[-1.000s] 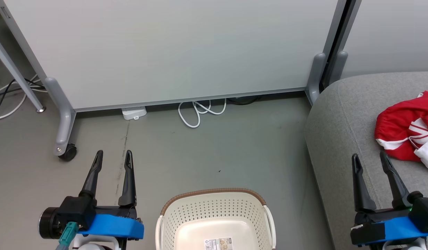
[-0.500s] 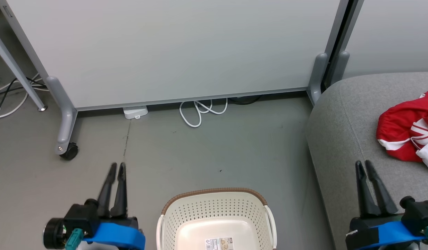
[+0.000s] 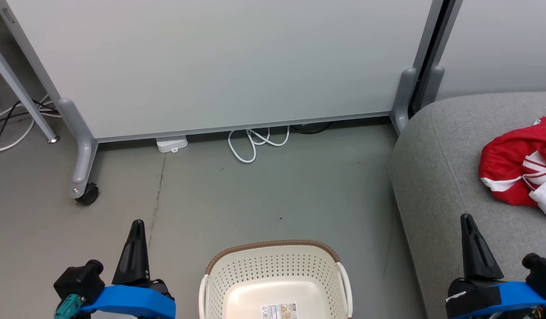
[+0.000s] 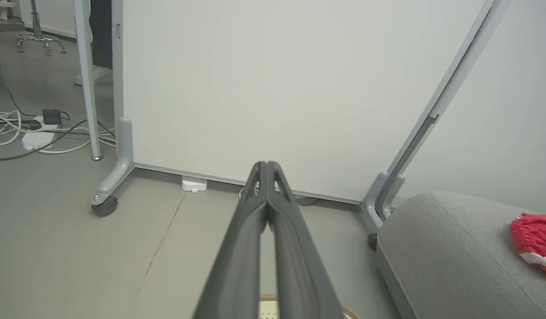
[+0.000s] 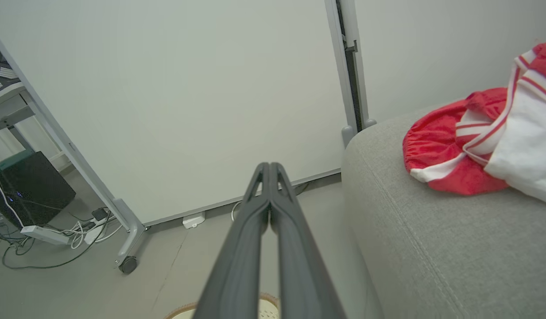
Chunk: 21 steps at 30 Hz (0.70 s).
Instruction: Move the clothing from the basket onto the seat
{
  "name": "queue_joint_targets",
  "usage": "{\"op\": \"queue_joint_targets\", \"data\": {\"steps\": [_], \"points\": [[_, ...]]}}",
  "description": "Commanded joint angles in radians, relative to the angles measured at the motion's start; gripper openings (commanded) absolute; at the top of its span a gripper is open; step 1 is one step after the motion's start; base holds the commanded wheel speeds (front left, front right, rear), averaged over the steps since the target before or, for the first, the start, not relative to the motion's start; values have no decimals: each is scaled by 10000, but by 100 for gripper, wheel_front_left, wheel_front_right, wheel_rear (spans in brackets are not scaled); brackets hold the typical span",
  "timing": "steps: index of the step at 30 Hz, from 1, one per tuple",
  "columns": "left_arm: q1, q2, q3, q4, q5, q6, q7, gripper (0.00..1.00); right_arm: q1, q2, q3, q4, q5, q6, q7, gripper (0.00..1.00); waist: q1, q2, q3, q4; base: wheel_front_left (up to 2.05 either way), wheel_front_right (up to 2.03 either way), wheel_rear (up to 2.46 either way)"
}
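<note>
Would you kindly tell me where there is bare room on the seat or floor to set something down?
The seat is bare from its rounded left edge to the red clothing, which crowds its right side. The floor is open between the basket rim, the seat and the white cable under the partition.

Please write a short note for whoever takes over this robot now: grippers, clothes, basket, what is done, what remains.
Left gripper: shut, empty, beside the basket.
Right gripper: shut, empty, by the seat.
Clothes: lying on the seat.
Basket: on the floor; visible part holds no clothes.
Done: the move, it seems.
Left: check the basket's hidden near part.
</note>
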Motion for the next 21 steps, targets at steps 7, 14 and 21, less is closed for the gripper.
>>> {"op": "queue_joint_targets", "data": {"steps": [7,14,21], "points": [[-360,12,203,-147,-1568,-28,355,0,-346,8,-65,-33,1559,1,370,0,0,-1,-8,-23,0,0,0],[-431,10,324,-142,-2720,-37,633,0,-439,20,-91,51,2686,1,655,0,0,-1,-15,-44,0,0,0],[-489,9,432,-134,-3785,-47,899,0,-524,32,-117,131,3728,1,924,0,0,-1,-23,-64,0,0,0]]}}
